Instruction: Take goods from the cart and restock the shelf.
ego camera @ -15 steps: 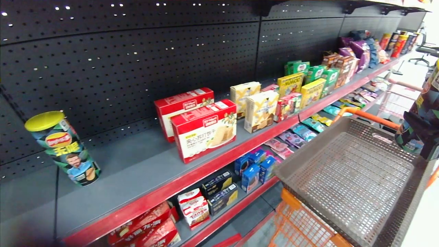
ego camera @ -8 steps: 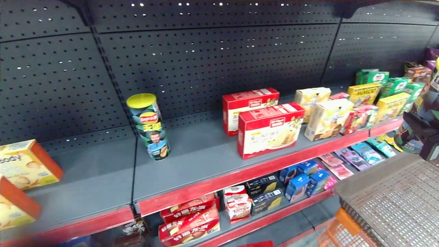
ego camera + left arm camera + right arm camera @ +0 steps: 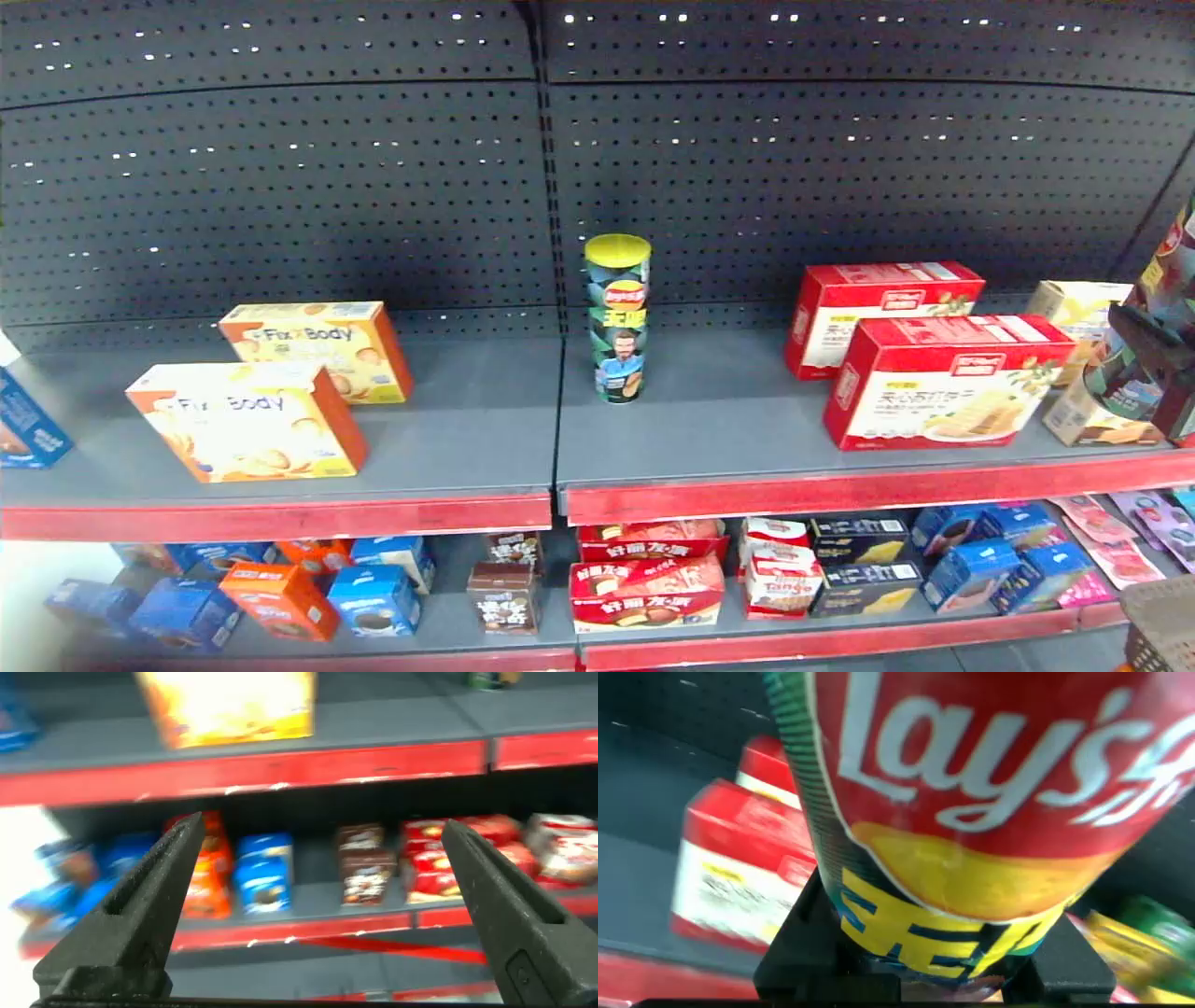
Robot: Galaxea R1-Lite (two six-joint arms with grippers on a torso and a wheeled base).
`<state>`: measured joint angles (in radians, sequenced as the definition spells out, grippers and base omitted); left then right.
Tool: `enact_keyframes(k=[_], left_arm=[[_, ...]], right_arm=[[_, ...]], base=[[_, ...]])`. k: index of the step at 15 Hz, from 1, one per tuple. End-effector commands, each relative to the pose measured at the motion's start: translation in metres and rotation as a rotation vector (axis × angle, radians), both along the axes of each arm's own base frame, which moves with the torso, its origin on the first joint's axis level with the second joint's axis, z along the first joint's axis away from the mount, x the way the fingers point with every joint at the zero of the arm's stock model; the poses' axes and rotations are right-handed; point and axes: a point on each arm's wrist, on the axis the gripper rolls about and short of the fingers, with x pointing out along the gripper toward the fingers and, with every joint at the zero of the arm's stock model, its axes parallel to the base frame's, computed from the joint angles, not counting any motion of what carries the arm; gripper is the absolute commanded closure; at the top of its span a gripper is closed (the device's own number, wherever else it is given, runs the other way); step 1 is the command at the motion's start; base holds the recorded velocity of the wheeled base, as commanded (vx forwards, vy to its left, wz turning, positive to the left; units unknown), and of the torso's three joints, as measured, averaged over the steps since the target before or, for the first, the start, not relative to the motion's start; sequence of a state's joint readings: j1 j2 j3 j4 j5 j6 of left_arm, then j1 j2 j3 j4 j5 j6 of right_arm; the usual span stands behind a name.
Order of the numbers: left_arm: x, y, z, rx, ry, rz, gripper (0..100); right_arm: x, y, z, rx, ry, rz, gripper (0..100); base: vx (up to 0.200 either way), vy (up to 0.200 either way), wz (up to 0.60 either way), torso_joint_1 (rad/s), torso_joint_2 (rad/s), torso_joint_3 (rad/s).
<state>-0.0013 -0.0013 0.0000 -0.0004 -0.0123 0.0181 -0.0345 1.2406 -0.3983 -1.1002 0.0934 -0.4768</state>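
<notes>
Right gripper (image 3: 1160, 369) pinches a green-patterned cylindrical crisp can (image 3: 971, 812), held in front of the grey metal shelf (image 3: 728, 425), at its right side. Left gripper (image 3: 318, 905): jaws spread, empty. I'd stand it upright beside the matching yellow-lidded can (image 3: 617, 317), lowering slowly.

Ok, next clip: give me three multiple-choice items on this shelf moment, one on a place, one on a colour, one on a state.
1. The upright chips can stands: A) between the orange boxes and red boxes; B) on the lower shelf; C) in the cart.
2. Its lid is: A) red; B) yellow; C) blue.
3. The left gripper is: A) open, empty; B) shut on a box; C) shut on a can.
Key: 1A, boxes flank it on the upper shelf; 2B, yellow lid shows; 3A, fingers spread with nothing between.
</notes>
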Motion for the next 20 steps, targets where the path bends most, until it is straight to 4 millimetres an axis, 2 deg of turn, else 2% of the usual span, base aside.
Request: enact_keyframes(k=[1, 7, 11, 13, 15, 17, 18, 20], left_arm=[[0.0, 0.0, 0.0, 0.0, 0.0, -0.002, 0], [0.0, 0.0, 0.0, 0.0, 0.002, 0.0, 0], [0.0, 0.0, 0.0, -0.001, 0.0, 0.0, 0], [0.0, 0.0, 0.0, 0.0, 0.002, 0.0, 0], [0.0, 0.0, 0.0, 0.011, 0.0, -0.005, 0], [0.0, 0.0, 0.001, 0.019, 0.0, -0.009, 0], [0.002, 0.0, 0.001, 0.02, 0.02, -0.016, 0], [0.004, 0.0, 0.005, 0.022, 0.052, -0.045, 0]], right_arm=[[0.0, 0.0, 0.0, -0.001, 0.002, 0.001, 100], [0.0, -0.001, -0.002, -0.002, 0.008, -0.003, 100], [-0.003, -0.01, 0.008, 0.036, -0.029, -0.052, 100], [-0.016, -0.015, 0.014, 0.133, -0.064, -0.08, 100], [-0.032, -0.015, 0.018, 0.189, -0.072, -0.217, 100], [-0.049, -0.015, 0.02, 0.229, -0.048, -0.258, 100], [-0.074, -0.014, 0.022, 0.241, -0.013, -0.306, 100], [-0.099, -0.011, 0.025, 0.25, 0.025, -0.35, 100]], base=[[0.0, 0.0, 0.0, 0.0, 0.0, 0.0], [0.0, 0.0, 0.0, 0.0, 0.0, 0.0], [0.0, 0.0, 0.0, 0.0, 0.0, 0.0], [0.0, 0.0, 0.0, 0.0, 0.0, 0.0], [0.0, 0.0, 0.0, 0.0, 0.0, 0.0], [0.0, 0.0, 0.0, 0.0, 0.0, 0.0], [0.0, 0.0, 0.0, 0.0, 0.0, 0.0], [0.0, 0.0, 0.0, 0.0, 0.0, 0.0]])
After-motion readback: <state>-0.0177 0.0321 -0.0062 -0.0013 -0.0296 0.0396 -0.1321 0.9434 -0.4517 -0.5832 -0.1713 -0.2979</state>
